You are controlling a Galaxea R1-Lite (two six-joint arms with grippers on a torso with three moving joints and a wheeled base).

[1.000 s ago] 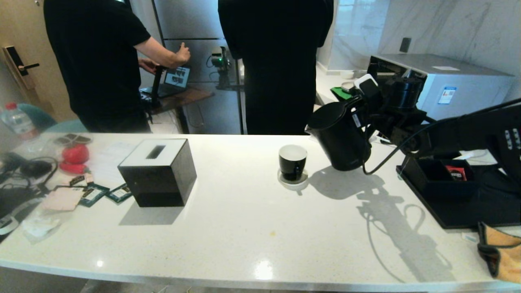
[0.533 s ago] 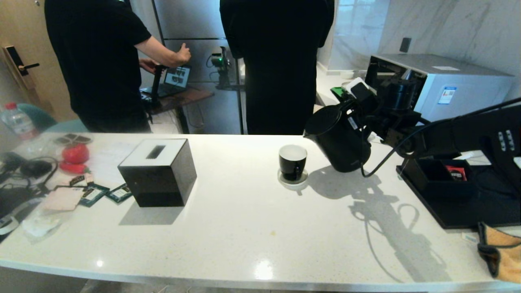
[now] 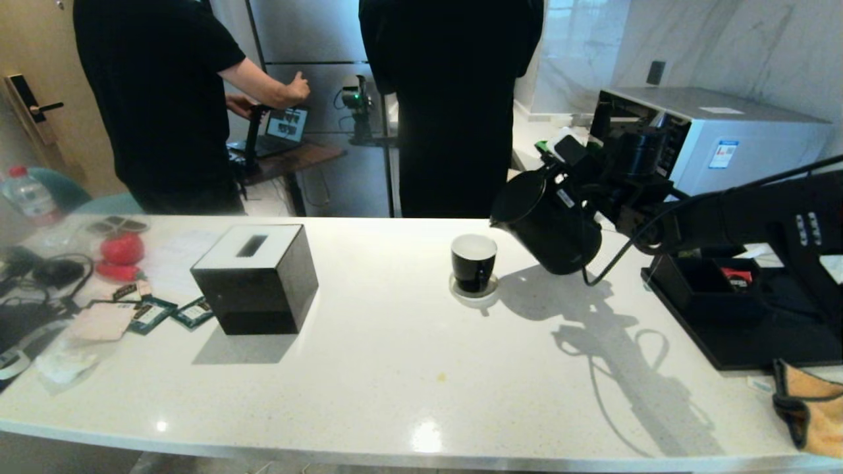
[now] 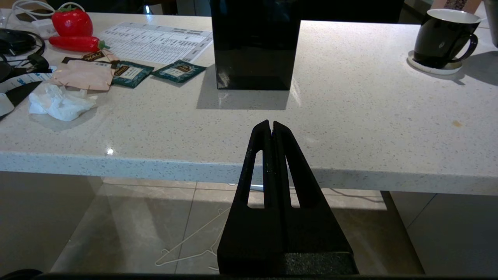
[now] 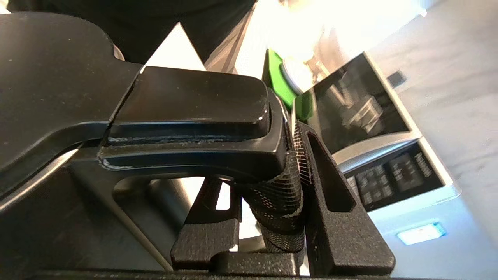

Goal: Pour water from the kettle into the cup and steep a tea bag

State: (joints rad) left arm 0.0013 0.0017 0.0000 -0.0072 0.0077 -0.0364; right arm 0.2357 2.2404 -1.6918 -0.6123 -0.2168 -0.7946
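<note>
Clamped on the kettle [image 3: 550,227] handle, my right gripper [image 3: 579,172] tilts it just right of the cup [image 3: 473,262]; its spout is short of the rim, risking counter spill.

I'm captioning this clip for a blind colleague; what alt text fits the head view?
The right gripper holds a matte black electric kettle by its handle, lifted and tilted spout-first toward a glossy black mug on a round white saucer on the white counter. A black cube-shaped tissue box sits left; two people stand behind.
</note>
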